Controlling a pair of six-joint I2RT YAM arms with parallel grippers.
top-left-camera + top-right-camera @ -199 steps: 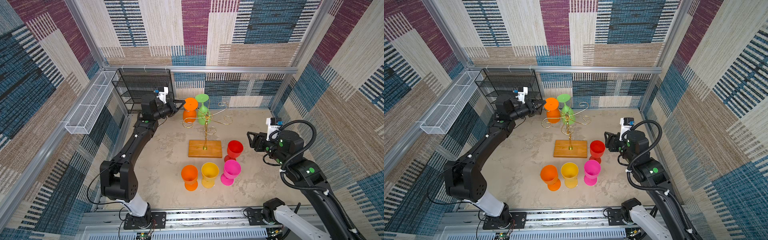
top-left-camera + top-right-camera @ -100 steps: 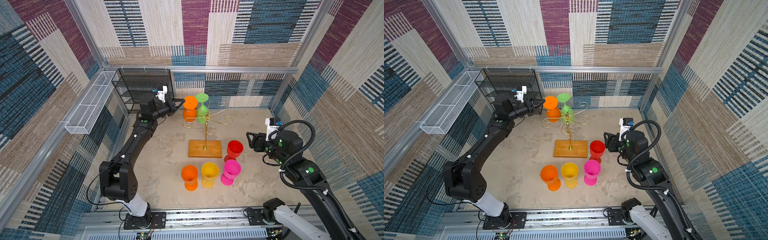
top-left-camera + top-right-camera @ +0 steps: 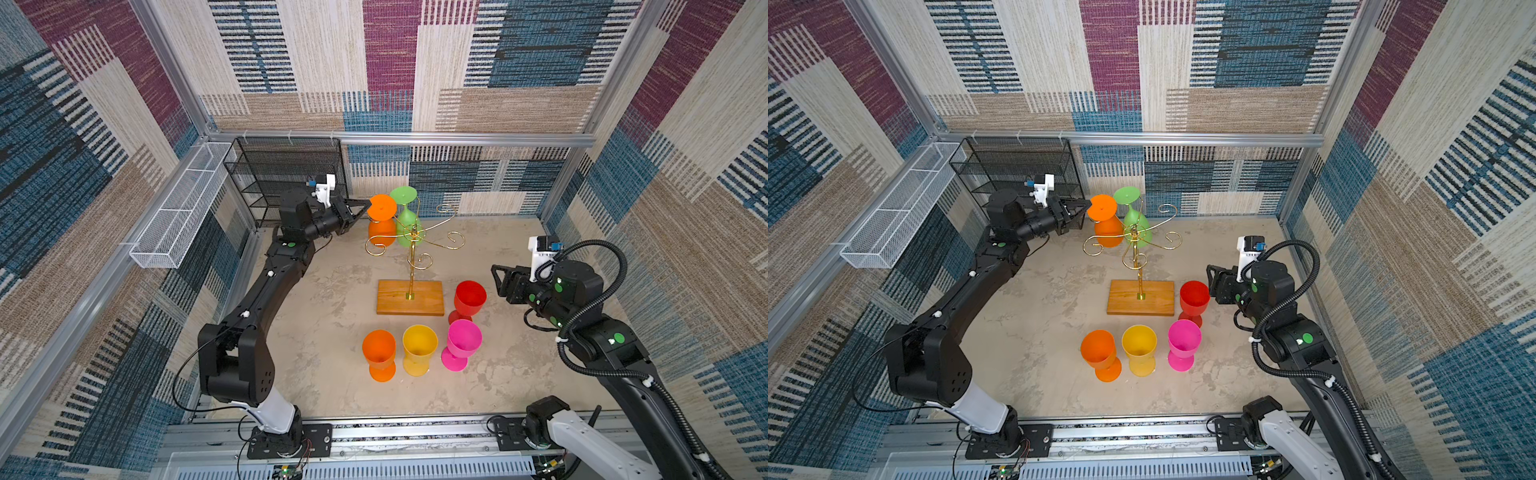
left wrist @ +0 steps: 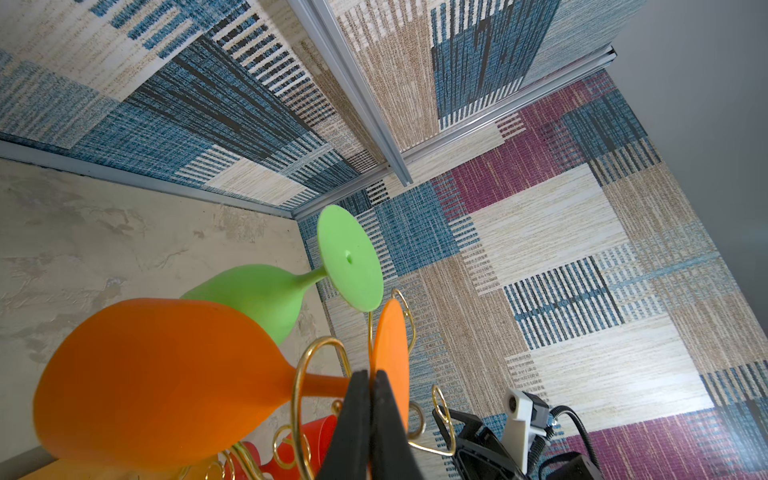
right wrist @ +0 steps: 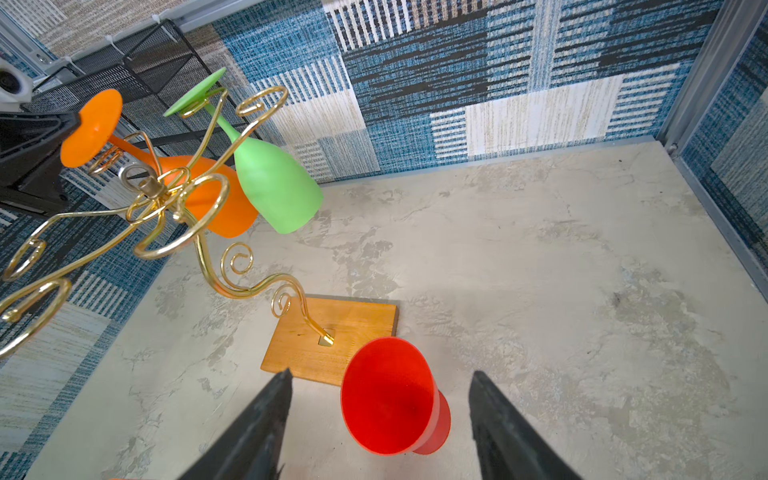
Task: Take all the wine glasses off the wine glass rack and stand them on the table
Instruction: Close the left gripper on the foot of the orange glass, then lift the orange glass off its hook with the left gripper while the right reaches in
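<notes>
The wine glass rack (image 3: 411, 266), a gold pole with curled arms on a wooden base (image 3: 1140, 297), stands mid-table. An orange wine glass (image 3: 381, 230) hangs upside down from it, beside a green one (image 3: 409, 226). My left gripper (image 3: 365, 205) is shut on the rim of the orange glass's round foot (image 3: 1103, 207). In the left wrist view the closed fingers (image 4: 370, 378) pinch that foot edge-on, and the orange bowl (image 4: 166, 374) hangs to one side. My right gripper (image 3: 496, 276) is open and empty. A red glass (image 5: 390, 407) stands just beyond its fingertips (image 5: 381, 373).
Orange (image 3: 379, 351), yellow (image 3: 419, 347) and pink (image 3: 463, 343) glasses stand upright in a row in front of the rack's base, with the red glass (image 3: 469, 297) at its right. A black mesh shelf (image 3: 286, 174) and a white wire basket (image 3: 178, 208) line the back left.
The right arm has stayed almost still. The left gripper stays shut on the orange glass's foot, in the same place.
</notes>
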